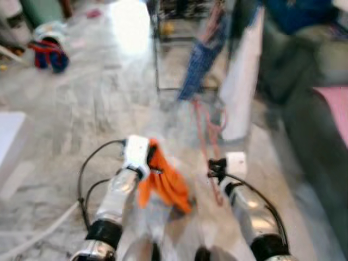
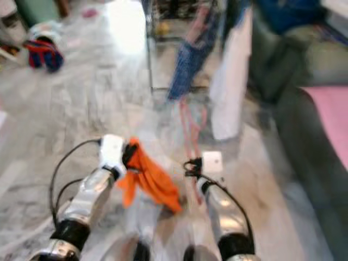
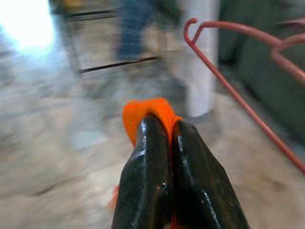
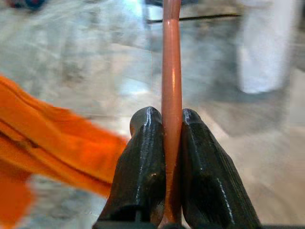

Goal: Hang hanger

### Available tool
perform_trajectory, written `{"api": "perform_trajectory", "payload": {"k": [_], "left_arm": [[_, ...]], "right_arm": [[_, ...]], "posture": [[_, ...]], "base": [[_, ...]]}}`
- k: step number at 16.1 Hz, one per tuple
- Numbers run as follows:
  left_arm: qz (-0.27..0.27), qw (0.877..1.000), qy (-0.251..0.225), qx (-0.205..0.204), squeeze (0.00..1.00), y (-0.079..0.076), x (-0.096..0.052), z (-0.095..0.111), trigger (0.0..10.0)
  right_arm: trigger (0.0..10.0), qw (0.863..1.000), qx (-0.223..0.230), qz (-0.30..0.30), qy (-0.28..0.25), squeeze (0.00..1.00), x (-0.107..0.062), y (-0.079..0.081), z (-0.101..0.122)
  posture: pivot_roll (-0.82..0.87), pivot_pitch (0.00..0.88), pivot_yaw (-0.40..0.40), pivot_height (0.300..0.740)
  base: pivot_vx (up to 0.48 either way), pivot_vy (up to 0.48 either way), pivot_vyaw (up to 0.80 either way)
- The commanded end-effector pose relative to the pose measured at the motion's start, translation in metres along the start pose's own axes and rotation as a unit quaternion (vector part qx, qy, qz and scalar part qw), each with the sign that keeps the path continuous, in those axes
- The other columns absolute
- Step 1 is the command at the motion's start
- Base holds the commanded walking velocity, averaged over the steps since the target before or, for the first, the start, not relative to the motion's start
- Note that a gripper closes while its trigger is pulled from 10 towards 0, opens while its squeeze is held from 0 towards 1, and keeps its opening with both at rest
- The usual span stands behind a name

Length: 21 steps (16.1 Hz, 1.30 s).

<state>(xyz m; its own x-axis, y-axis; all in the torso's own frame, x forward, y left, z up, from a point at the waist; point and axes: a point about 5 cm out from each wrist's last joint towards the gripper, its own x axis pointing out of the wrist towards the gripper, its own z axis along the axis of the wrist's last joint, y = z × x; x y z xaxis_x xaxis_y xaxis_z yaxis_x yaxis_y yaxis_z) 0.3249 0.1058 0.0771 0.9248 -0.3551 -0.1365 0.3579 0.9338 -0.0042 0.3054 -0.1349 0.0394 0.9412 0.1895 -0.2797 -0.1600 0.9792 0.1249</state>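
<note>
At 12 o'clock across the marble floor: clothes rack, garments hung. Orange cloth, pinched in left tool. Pink hanger, clamped in right tool. Step: carrying; next, likely lifting the hook onto the rail.

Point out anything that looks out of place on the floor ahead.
A red and blue bundle lies loose on the marble floor at far left, away from the clothes rack. Too blurred to identify.
</note>
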Motion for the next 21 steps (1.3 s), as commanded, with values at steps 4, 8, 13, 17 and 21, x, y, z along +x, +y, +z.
{"api": "perform_trajectory", "payload": {"k": [4,8,13,17,21], "left_arm": [[-0.011,1.0,-0.017,0.024,0.0,0.011,-0.004,0.004,10.0],[-0.001,0.995,-0.022,0.1,0.0,0.036,0.0,0.019,10.0],[-0.084,0.973,-0.071,0.205,0.0,0.041,0.004,0.047,10.0],[-0.157,0.924,-0.086,0.336,0.0,0.04,0.006,0.061,10.0],[-0.186,0.855,-0.073,0.478,0.0,0.049,0.013,0.085,10.0]], "right_arm": [[10.0,1.0,-0.009,-0.006,-0.001,0.0,-0.005,-0.008,-0.001],[10.0,0.999,-0.045,-0.014,0.003,0.0,-0.01,-0.03,0.004],[10.0,0.99,-0.136,0.045,0.003,0.0,-0.019,-0.056,0.024],[10.0,0.958,-0.23,0.167,-0.025,0.0,-0.03,-0.058,0.055],[10.0,0.896,-0.327,0.298,0.028,0.0,-0.046,-0.064,0.074]], "posture": [[0.02,0.188,-0.006,0.74],[0.01,0.2,-0.015,0.74],[0.01,0.217,-0.026,0.74],[0.01,0.193,-0.054,0.74],[0.0,0.188,-0.055,0.74]], "base": [[0.0,0.0,0.0],[0.0,0.0,0.0],[0.0,0.0,0.0],[0.0,0.0,0.0],[0.0,0.0,0.0]]}}
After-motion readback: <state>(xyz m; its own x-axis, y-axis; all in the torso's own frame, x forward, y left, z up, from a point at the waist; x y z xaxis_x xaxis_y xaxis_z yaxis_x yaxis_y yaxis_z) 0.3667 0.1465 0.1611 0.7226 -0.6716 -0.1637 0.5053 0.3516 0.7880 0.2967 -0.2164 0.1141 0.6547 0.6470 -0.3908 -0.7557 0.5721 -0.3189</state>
